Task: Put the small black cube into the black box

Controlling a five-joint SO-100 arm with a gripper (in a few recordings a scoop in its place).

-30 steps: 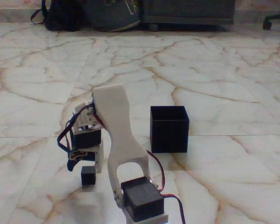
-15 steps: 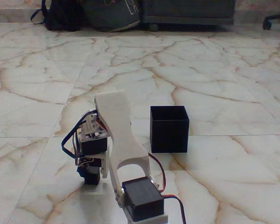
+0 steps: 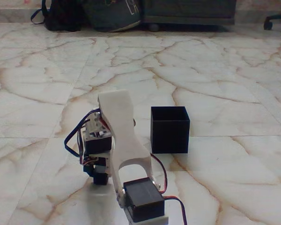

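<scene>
The small black cube (image 3: pixel 100 178) shows as a dark block low on the floor, directly under the white arm's gripper (image 3: pixel 99 174). The gripper points down over it, and the arm's white link and black servos hide the fingers, so I cannot tell whether they grip the cube or only touch it. The black box (image 3: pixel 170 130) stands open-topped on the floor, to the right of the gripper and a little farther back, about a box-width away. Its inside looks dark and hollow.
The arm's base servo (image 3: pixel 143 200) and its red and black wires fill the bottom centre. Bags (image 3: pixel 91 14) and dark furniture line the far wall, with a chair base (image 3: pixel 277 21) at the top right. The marble floor spreads wide around the box.
The gripper came down onto the cube, then swung slightly right toward the box. The cube moved right with it from its earlier spot. The box has not moved.
</scene>
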